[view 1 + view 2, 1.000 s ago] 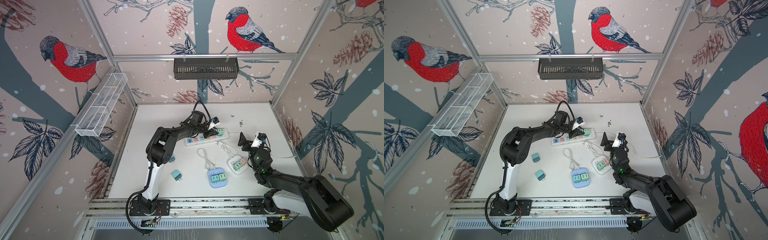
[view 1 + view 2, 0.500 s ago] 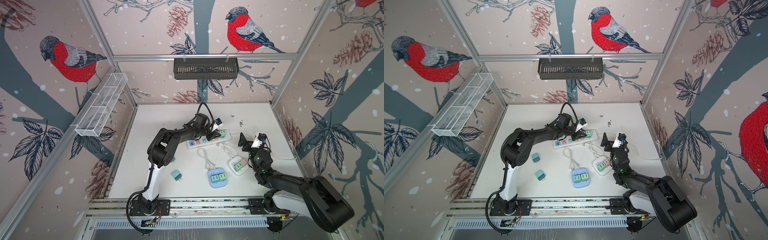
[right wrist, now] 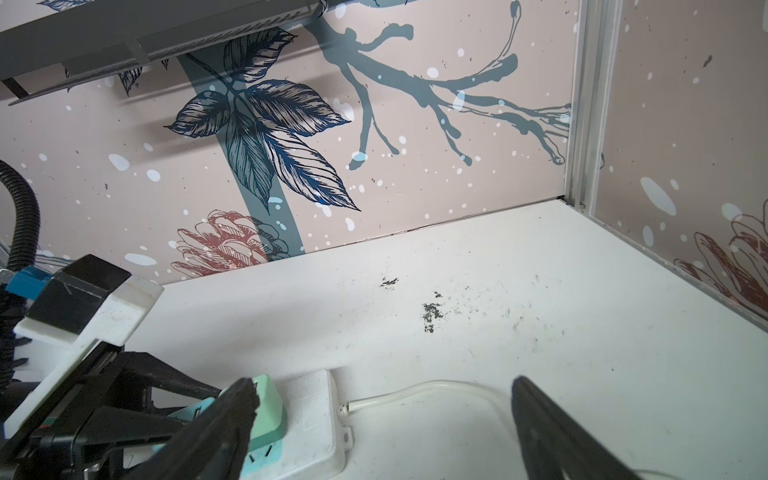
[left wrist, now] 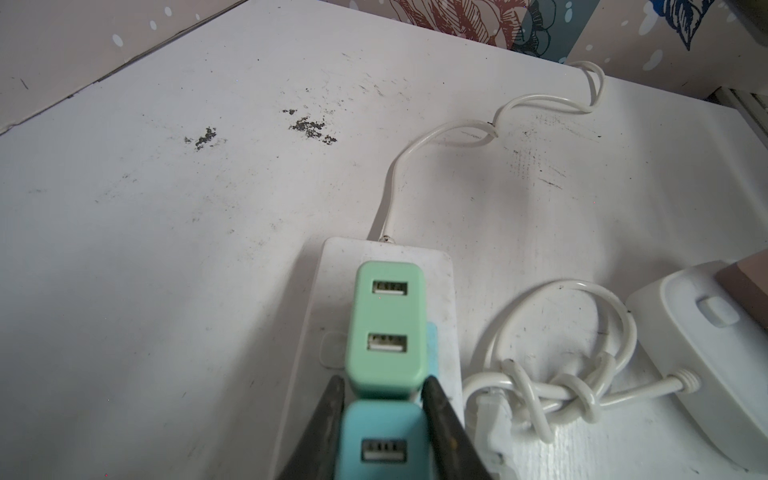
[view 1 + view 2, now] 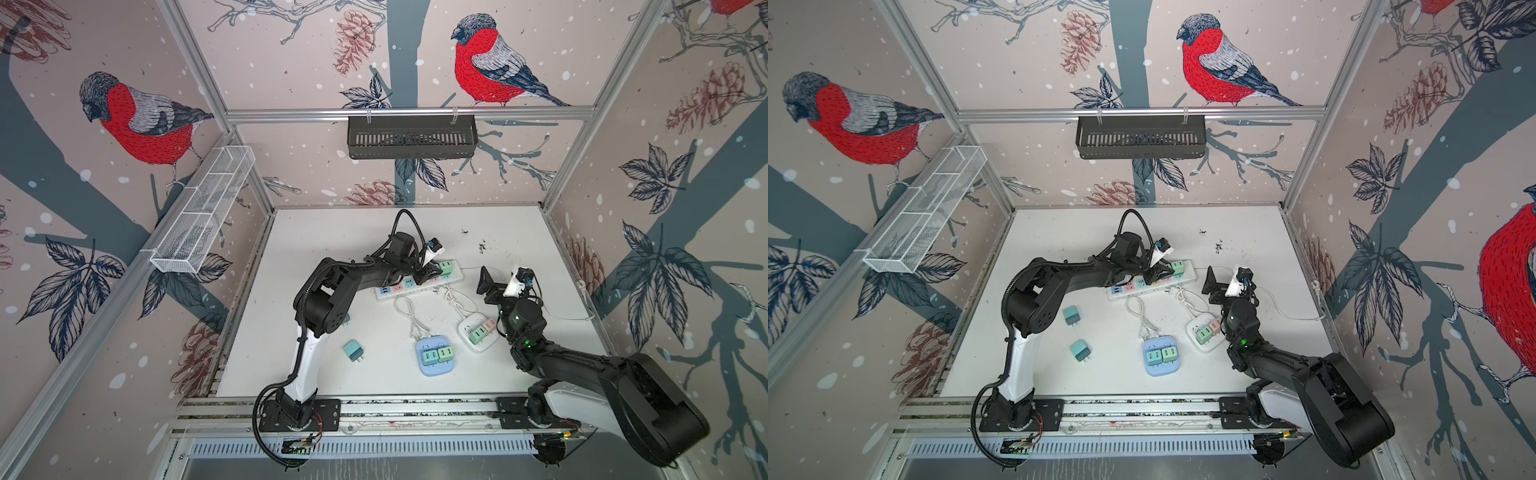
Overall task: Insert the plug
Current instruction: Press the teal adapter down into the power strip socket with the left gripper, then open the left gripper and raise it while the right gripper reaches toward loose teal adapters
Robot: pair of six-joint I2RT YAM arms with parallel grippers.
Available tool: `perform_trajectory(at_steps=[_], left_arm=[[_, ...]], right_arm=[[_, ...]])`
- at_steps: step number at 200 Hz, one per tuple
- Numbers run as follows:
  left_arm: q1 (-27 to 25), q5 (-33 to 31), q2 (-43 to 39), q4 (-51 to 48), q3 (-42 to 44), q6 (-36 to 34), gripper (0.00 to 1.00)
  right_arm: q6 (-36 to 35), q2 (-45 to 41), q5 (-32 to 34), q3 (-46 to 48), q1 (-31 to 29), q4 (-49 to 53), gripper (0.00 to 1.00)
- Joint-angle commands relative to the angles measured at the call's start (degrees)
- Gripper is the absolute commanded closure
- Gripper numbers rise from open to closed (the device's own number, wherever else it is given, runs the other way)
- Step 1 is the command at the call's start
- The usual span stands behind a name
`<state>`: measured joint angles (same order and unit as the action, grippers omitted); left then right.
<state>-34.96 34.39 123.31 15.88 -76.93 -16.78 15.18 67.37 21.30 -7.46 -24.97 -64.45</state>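
Note:
My left gripper (image 4: 384, 386) is shut on a teal plug (image 4: 382, 440), one black finger on each side of it. The teal plug sits on the white power strip (image 4: 440, 266), pressed up against a green plug (image 4: 386, 328) that stands in the strip's end socket; its prongs are hidden. In both top views the left gripper (image 5: 432, 274) (image 5: 1163, 275) is low over the strip (image 5: 419, 282) (image 5: 1142, 289). My right gripper (image 5: 488, 286) (image 3: 382, 386) hangs open just past the strip's cord end, with nothing between its fingers.
Two loose teal plugs (image 5: 1071, 314) (image 5: 353, 350) lie left of centre. A blue socket block (image 5: 435, 357) and a white one (image 5: 478, 332) with plugs in them sit in front, with knotted white cords (image 4: 552, 390) between them and the strip. Baskets hang on the walls.
My left gripper has shifted a little to the right and down over the strip with the teal plug in it. The right arm has stayed still.

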Motion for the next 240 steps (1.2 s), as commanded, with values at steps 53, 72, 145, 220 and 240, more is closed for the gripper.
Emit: perform_trajectory(at_steps=[53,72,145,220,240], left_arm=[[-1.0,-5.95,-6.83,-7.0,2.48,-4.51,0.01],[-1.07,-5.79,-10.53,-7.93,2.2,-4.61,0.01],[-1.34,-12.75,-43.41,6.54,26.76,1.89,0.01],[0.44,-45.97,-79.72,7.28,55.8,27.88,0.01],[2.43,-50.99,-84.97,8.21,61.82,32.08,0.01]], right_arm=[[0.5,-0.04,-0.21,-0.05,0.1,-2.41,0.04],[0.48,0.02,-0.37,-0.01,0.1,-2.4,0.04],[0.36,2.44,1.1,-3.04,0.1,0.41,0.02],[1.78,-6.69,-4.32,-13.91,-3.68,26.61,0.01],[0.95,-10.8,-2.36,-16.27,-10.43,32.11,0.01]])
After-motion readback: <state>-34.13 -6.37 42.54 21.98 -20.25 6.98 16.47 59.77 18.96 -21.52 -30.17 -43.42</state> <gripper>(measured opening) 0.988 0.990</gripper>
